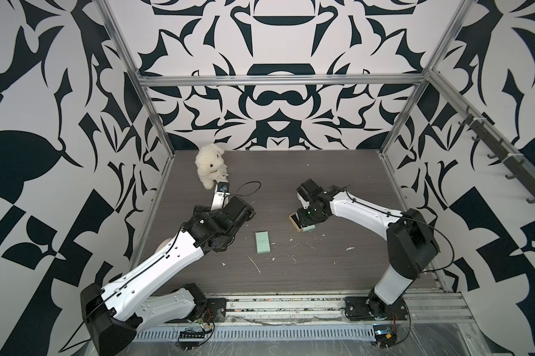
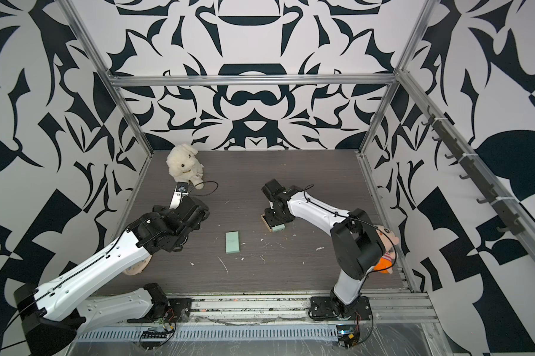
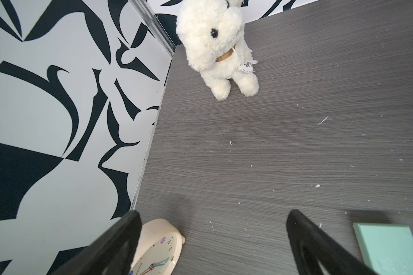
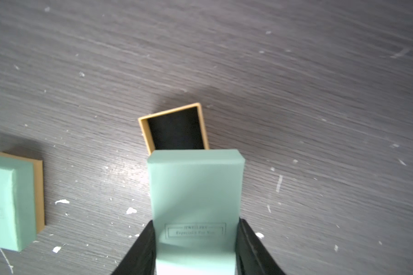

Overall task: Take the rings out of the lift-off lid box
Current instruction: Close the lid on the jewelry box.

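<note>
My right gripper (image 4: 196, 222) is shut on the mint lift-off lid (image 4: 196, 188) and holds it just above the open tan box base (image 4: 144, 133). That base has a black lining. The lid covers the near half of the base. No rings show in the black part that I can see; the rest is hidden. In both top views the right wrist hangs over the base (image 1: 292, 219) and the lid (image 2: 280, 227). My left gripper (image 3: 213, 214) is open over bare table at the left, holding nothing.
A second, closed mint box (image 1: 262, 242) (image 4: 8, 202) lies mid-table. A cream alarm clock (image 3: 158, 247) lies under the left arm by the left wall. A white plush rabbit (image 1: 210, 165) sits back left. A doll (image 2: 386, 246) lies behind the right arm. White crumbs dot the table.
</note>
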